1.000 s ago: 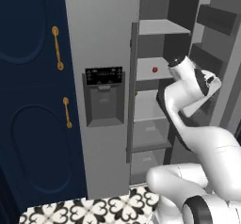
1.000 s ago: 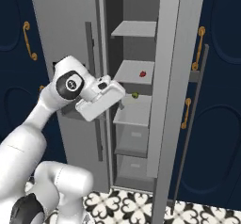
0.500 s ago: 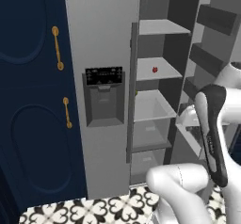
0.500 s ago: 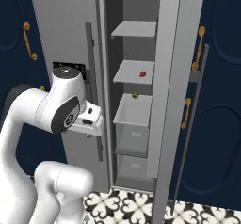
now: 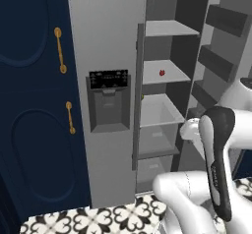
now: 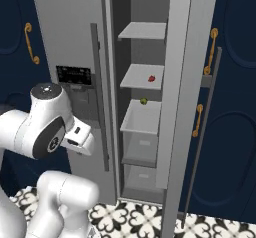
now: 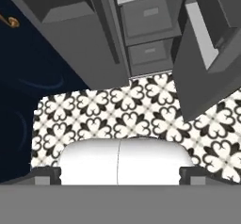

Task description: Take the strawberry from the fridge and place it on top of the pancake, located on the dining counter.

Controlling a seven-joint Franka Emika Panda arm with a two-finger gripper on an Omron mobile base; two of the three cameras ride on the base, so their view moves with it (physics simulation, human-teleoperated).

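The strawberry (image 5: 161, 72) (image 6: 151, 79) is a tiny red fruit lying on the second shelf inside the fridge (image 5: 106, 36) (image 6: 65, 27). The fridge's right door (image 6: 182, 82) stands swung open. My arm is folded back low in front of the fridge, well below and short of the strawberry. In the hand view my gripper (image 7: 120, 173) points down at the floor. Its two dark fingertips (image 7: 44, 175) stand far apart with nothing between them, so it is open. The pancake and the dining counter are out of view.
A tiny yellow-green item (image 6: 143, 101) sits on the shelf below the strawberry. Grey drawers (image 6: 142, 147) fill the lower fridge. Navy cabinets with brass handles (image 5: 60, 56) (image 6: 213, 34) flank the fridge. The floor has black-and-white patterned tiles (image 7: 117, 110).
The arm has pulled back from the fridge shelves and folded downward, so the hand now faces the floor. The jaws stayed wide apart. The strawberry has not moved.
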